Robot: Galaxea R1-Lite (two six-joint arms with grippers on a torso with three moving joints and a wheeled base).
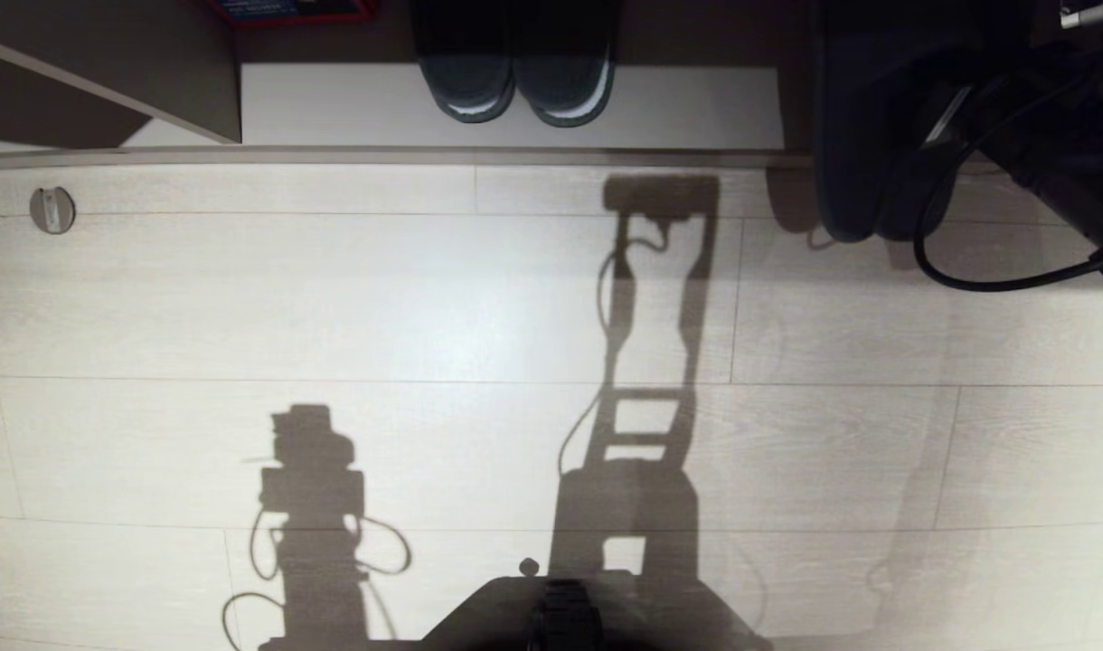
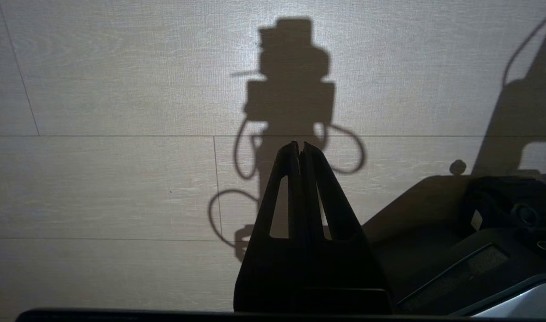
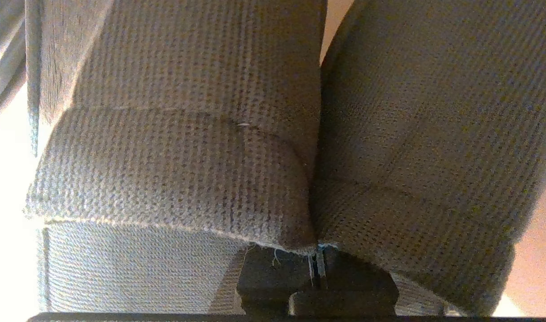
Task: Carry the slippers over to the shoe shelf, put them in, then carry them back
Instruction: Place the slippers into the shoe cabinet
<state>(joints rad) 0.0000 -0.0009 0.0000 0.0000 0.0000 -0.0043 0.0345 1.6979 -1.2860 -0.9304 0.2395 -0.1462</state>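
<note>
- Slippers (image 3: 273, 147) are held side by side, clamped in the right claw (image 3: 317, 268) at the upper right of the head view, near the shoe shelf (image 1: 515, 104).
- A darker closed-toe pair (image 1: 515, 81) is seen on the shelf's pale base board.
- The left claw (image 2: 300, 150) is pressed together, empty, above the floor (image 1: 334, 316).

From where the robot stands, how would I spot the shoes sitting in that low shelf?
Look along the far edge of the pale plank floor to the low beige wood shoe shelf. On its pale base board sits a dark closed-toe pair of slippers, side by side, toes pointing outward. White sole rims mark them out from the grey woven slippers in the right gripper.
</note>
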